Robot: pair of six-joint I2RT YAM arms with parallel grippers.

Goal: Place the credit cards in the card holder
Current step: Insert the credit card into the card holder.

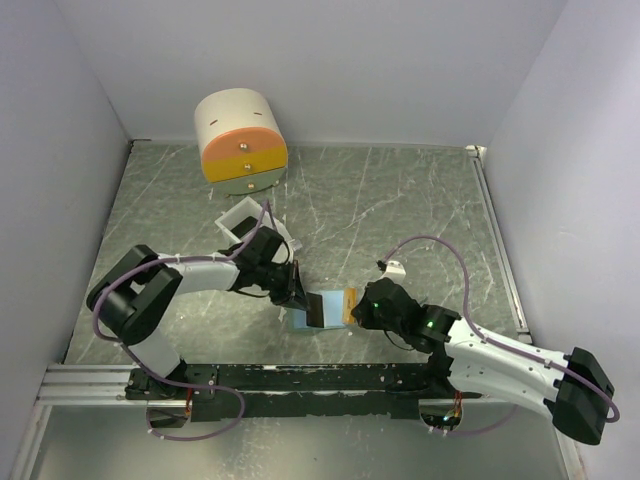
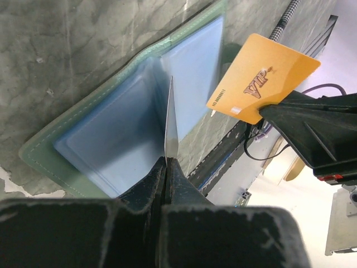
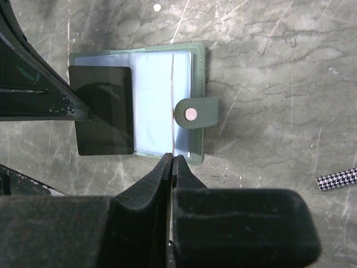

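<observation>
The card holder [image 3: 197, 72] lies open on the table, grey-green outside and pale blue inside, its clasp [image 3: 195, 113] folded over the right edge. My left gripper [image 2: 166, 161] is shut on a dark credit card [image 3: 105, 110], held over the holder's left side and seen edge-on [image 2: 170, 120] in the left wrist view. My right gripper [image 3: 172, 158] is shut on the orange-yellow credit card [image 2: 262, 78], held upright above the holder's right half. In the top view both grippers [image 1: 300, 300] [image 1: 358, 305] meet over the holder [image 1: 305, 322].
A cream cylinder with orange and yellow drawers [image 1: 240, 135] stands at the back left. A white open box [image 1: 240, 218] sits just behind the left arm. A houndstooth strip [image 3: 337, 178] lies on the table to the right. Walls close in on three sides.
</observation>
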